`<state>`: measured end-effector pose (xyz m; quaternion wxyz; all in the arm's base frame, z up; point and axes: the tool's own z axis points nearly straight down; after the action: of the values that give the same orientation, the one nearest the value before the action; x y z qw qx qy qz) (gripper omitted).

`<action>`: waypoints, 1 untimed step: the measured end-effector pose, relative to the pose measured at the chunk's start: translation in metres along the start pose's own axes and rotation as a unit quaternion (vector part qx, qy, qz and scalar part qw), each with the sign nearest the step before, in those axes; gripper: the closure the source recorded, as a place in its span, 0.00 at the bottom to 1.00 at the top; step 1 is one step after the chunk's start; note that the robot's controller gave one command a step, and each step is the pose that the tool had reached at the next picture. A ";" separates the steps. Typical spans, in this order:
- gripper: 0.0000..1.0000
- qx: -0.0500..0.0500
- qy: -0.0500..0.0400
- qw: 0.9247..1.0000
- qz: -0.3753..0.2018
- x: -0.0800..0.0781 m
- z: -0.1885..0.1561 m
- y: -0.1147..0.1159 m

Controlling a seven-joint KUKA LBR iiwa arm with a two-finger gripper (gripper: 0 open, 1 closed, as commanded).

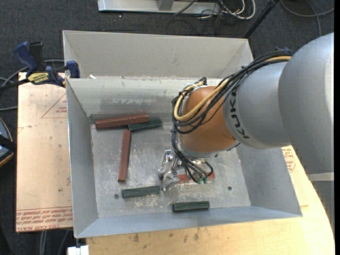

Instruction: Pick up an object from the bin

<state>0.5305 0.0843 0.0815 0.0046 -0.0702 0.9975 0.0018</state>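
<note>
My gripper (169, 174) hangs low over the bin floor, right of the middle and towards the front. A dark green stick (141, 192) lies flat just in front and to the left of it. Another dark green stick (190, 206) lies near the front wall, a little to the gripper's right. A reddish bit (186, 178) shows right beside the gripper; whether it is a loose thing I cannot make out. A red-brown stick (125, 155) lies lengthwise to the gripper's left.
At the back left a longer red-brown stick (121, 122) lies crosswise with a dark green stick (145, 125) touching its right end. The arm's orange cover and cables hide the bin floor behind the gripper. The bin's sloping walls close in all round.
</note>
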 end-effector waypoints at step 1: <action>1.00 0.000 0.000 1.000 0.000 0.000 0.000 0.000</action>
<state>0.5305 0.0843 0.0815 0.0046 -0.0701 0.9975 0.0018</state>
